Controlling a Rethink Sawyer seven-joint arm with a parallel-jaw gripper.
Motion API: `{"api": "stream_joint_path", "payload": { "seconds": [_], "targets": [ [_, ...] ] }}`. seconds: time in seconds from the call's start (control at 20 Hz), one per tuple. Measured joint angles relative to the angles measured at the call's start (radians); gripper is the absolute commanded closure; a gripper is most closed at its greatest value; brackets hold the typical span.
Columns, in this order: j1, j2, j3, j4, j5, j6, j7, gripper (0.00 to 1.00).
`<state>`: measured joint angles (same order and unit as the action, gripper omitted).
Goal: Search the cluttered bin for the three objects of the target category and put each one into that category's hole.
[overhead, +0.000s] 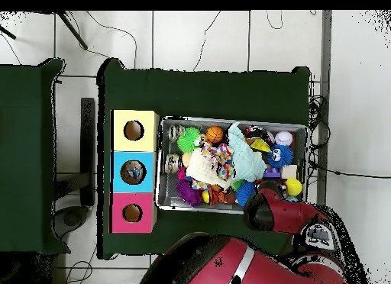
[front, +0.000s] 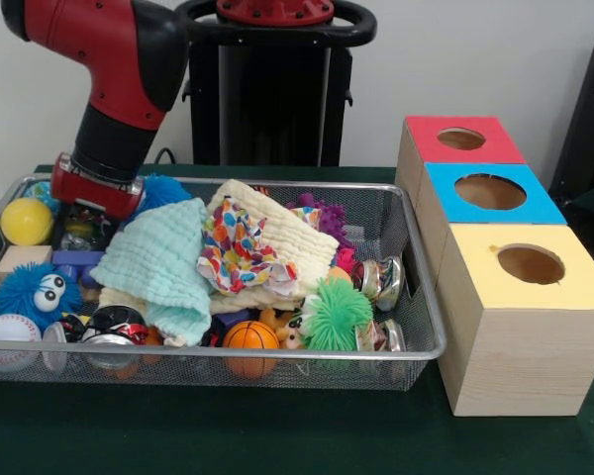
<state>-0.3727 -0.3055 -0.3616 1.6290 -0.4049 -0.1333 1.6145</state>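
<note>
**My arm down in the bin's corner, pincer hidden among the toys**

The green table carries everything. My red and black arm reaches down into the wire bin, at the corner farthest from the boxes on my own side of the table. Three wooden boxes stand in a row beside the bin, touching one another: the yellow-topped box, the blue-topped box and the red-topped box, each with a round hole in its lid.

In the bin a mint cloth and a cream cloth lie over the heap, with a confetti-patterned cloth on top. Round them sit a blue fuzzy toy with eyes, a green spiky ball, a yellow ball, a baseball and a small basketball.

My pincer is sunk among the toys; I cannot tell how it stands or whether it has anything.
</note>
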Motion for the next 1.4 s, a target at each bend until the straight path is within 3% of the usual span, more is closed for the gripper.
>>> {"api": "stream_joint_path", "payload": {
  "seconds": [1.4],
  "targets": [
    [-0.078, -0.014, 0.073, -0.006, -0.022, 0.122, 0.000, 0.00]
  ]
}}
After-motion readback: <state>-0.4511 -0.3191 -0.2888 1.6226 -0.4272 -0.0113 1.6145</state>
